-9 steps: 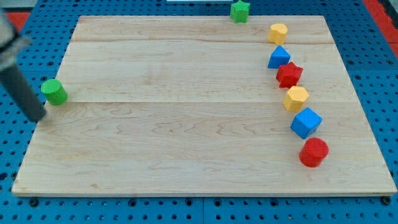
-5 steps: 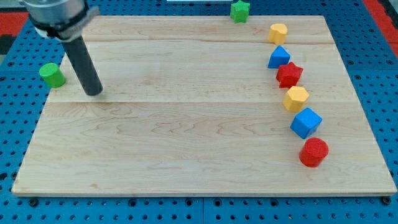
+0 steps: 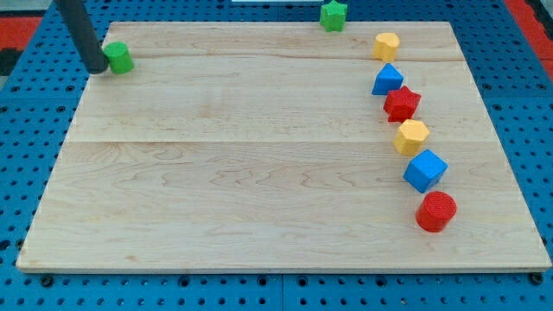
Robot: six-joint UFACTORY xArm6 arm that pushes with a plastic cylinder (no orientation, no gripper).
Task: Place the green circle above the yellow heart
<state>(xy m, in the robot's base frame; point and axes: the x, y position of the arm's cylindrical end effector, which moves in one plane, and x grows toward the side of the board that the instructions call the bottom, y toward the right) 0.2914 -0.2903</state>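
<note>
The green circle (image 3: 118, 58) is a short green cylinder at the upper left edge of the wooden board (image 3: 259, 173). My tip (image 3: 95, 69) touches its left side, with the dark rod rising toward the view's top left. The yellow heart (image 3: 386, 45) lies near the board's upper right, far to the right of the green circle.
A green star (image 3: 333, 15) sits at the board's top edge. Below the yellow heart a column runs down the right side: blue triangle (image 3: 387, 79), red star (image 3: 402, 103), yellow hexagon (image 3: 411, 136), blue cube (image 3: 425, 170), red circle (image 3: 435, 212).
The green circle has moved up and to the right along the board's left edge. My tip swung right past it, then back to its left side, higher up.
</note>
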